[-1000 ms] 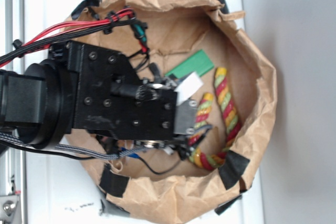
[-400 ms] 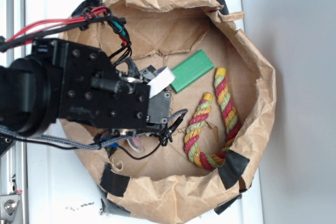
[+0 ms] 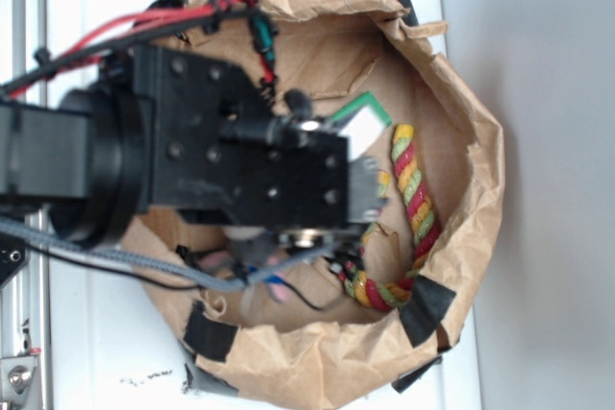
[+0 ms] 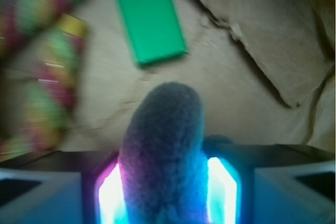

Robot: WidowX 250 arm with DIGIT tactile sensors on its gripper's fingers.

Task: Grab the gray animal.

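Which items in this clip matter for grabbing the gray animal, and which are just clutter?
Part of the job:
- gray animal, fuzzy gray body between the jaws in the wrist view
- gripper, jaws closed on either side of it

Just lying about:
- green flat block
- red-yellow-green rope
- brown paper bag holding everything

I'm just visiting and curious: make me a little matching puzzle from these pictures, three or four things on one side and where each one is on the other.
Things:
1. gray animal
2. green flat block
3. rope
4. black tape

Places:
A. on the paper bag's rim
B. between the end effector's fingers
C. curled on the bag floor
D. flat on the floor, beyond the animal in the wrist view

Pairs: 1-B, 2-D, 3-C, 4-A
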